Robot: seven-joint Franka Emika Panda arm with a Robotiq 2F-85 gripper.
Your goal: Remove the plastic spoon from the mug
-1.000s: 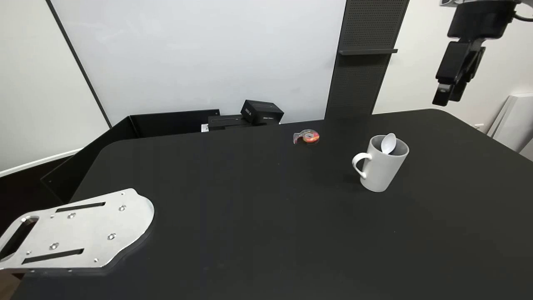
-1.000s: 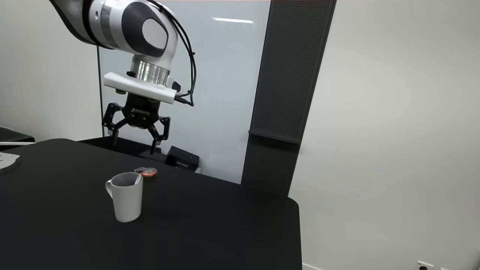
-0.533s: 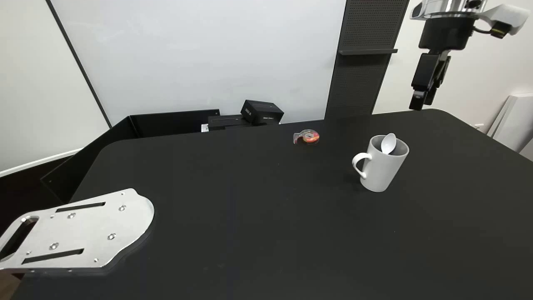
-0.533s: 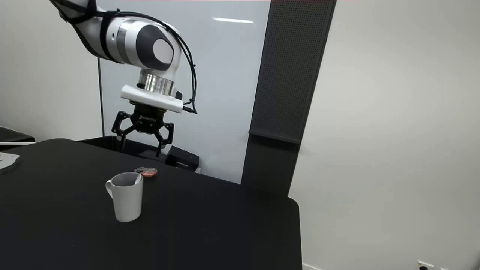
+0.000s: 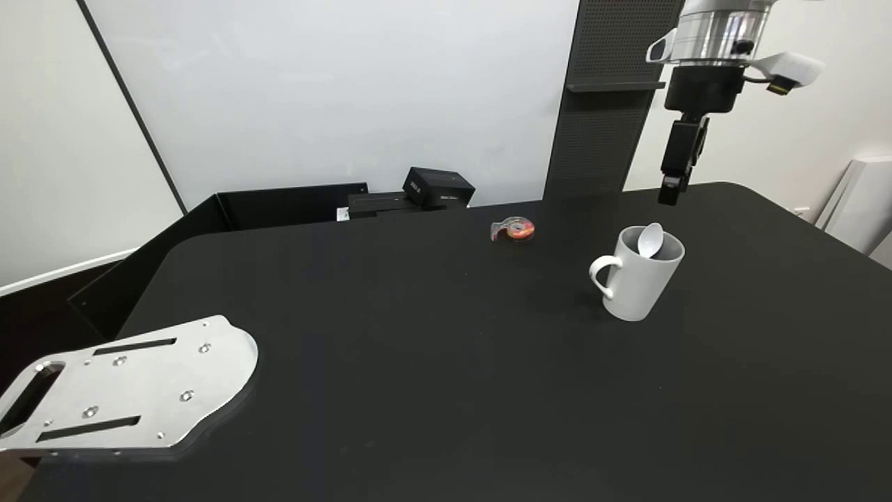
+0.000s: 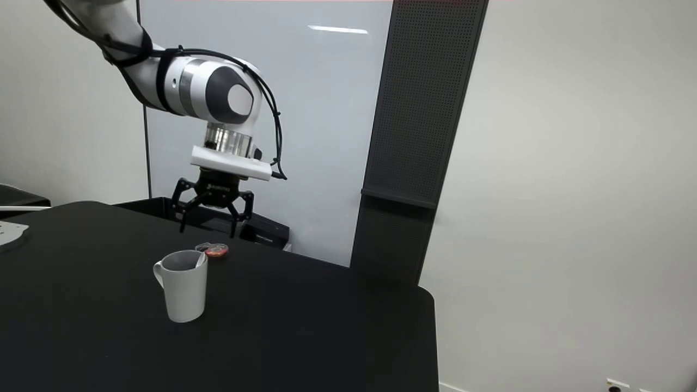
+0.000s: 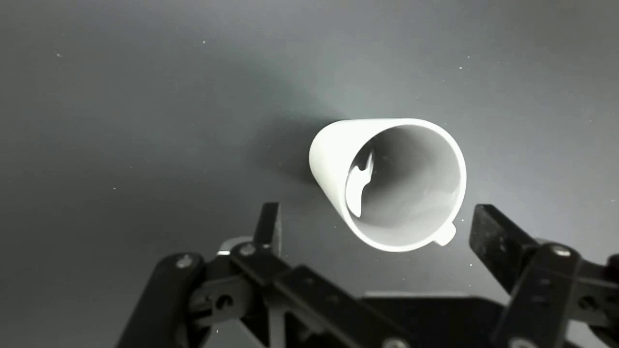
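The mug [image 5: 637, 286] is stood upright on the bench [image 5: 418, 376], its base presumably relied upon for stability during extraction. The plastic spoon [image 5: 651, 240] is contained in the mug, bowl uppermost, propped at a slant against the inner wall; its lower end is mostly hidden. By this slant the bowl is presented at the rim, where it can probably be gripped. The jaws are held raised, clear of the mug, set wide apart with nothing gripped, presumably so that the bowl can be admitted between them. Removal is not yet performed.
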